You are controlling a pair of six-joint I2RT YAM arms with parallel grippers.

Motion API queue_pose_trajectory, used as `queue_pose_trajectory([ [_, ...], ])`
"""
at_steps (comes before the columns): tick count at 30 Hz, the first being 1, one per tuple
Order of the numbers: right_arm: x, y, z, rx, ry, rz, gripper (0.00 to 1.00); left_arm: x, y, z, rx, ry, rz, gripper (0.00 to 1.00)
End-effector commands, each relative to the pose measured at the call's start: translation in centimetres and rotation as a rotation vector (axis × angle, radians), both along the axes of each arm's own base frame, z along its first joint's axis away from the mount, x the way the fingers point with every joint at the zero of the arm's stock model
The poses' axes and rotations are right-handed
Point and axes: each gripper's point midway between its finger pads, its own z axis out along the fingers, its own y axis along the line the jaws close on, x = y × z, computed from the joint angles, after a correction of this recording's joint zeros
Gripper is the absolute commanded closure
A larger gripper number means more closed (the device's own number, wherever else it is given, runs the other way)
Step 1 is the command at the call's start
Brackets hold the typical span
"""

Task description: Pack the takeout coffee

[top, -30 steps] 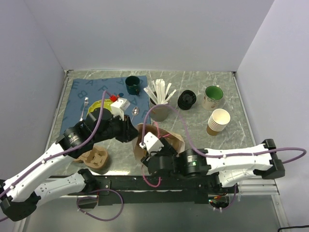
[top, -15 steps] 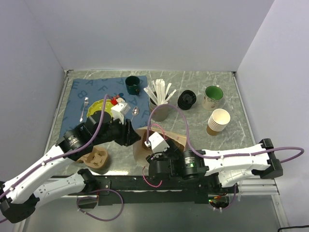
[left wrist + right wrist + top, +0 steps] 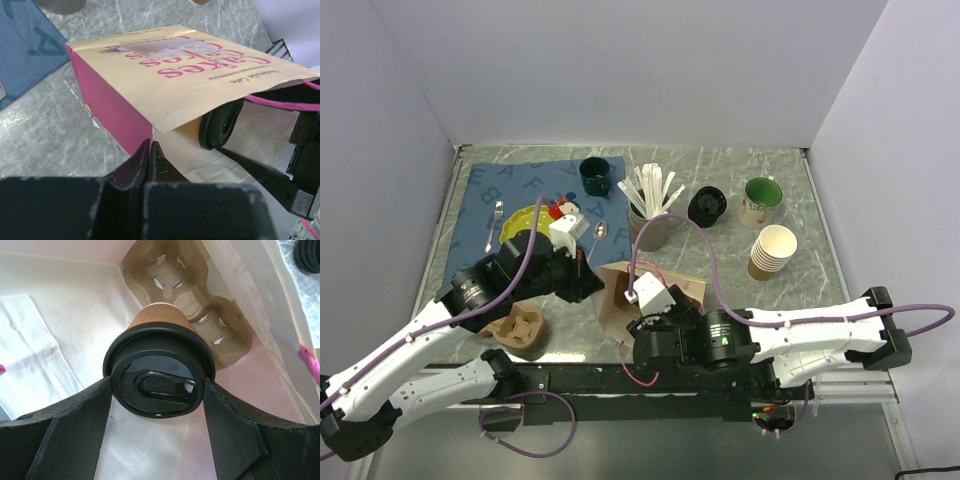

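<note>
— Where's the coffee now?

— I have the takeout coffee (image 3: pixel 159 360) in the right gripper (image 3: pixel 157 384), whose fingers press on either side of the black lid (image 3: pixel 160 390). The cup is already inside the paper bag (image 3: pixel 190 75), which lies on its side at about 6 o'clock from the cup of stirrers (image 3: pixel 650 215).

— And the left arm?

— The left gripper (image 3: pixel 150 150) is clenched tight, tips at the bag's lip. I can't tell whether any paper is caught between them.

— So how far along are we?

— Past halfway, I'd say. A cup carrier (image 3: pixel 185 295) lies deep in the bag, at 12 o'clock beyond the cup, but the coffee isn't seated in it. What's left, as I judge it, is pushing the cup home into a pocket, letting go and backing the right arm out without dragging the bag along.
</note>
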Motion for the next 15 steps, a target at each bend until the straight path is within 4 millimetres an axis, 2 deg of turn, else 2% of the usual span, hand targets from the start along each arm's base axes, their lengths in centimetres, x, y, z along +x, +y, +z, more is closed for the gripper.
queue_pose_trajectory([
  [1, 0.2, 0.4, 1.6, 0.011, -0.045, 0.111, 0.44, -0.7, -0.8, 1.7, -0.073, -0.054, -0.064, 0.99],
  [2, 0.2, 0.8, 2.1, 0.017, -0.061, 0.149, 0.44, -0.6, -1.0, 2.6, -0.118, -0.096, -0.073, 0.99],
  [3, 0.3, 1.1, 2.6, 0.017, -0.076, 0.178, 0.43, -0.6, -1.1, 1.7, -0.110, -0.106, -0.087, 0.99],
  [8, 1.3, 1.0, 4.6, -0.098, -0.166, 0.302, 0.43, -0.8, -1.3, 2.7, -0.157, -0.211, -0.134, 0.99],
  [11, 1.3, 0.9, 4.6, -0.180, -0.174, 0.363, 0.42, -1.2, -1.4, 3.1, -0.187, -0.256, -0.169, 0.99],
  [15, 1.7, 0.4, 4.8, -0.307, -0.183, 0.406, 0.40, -1.9, -1.4, 2.1, -0.191, -0.271, -0.210, 0.99],
])
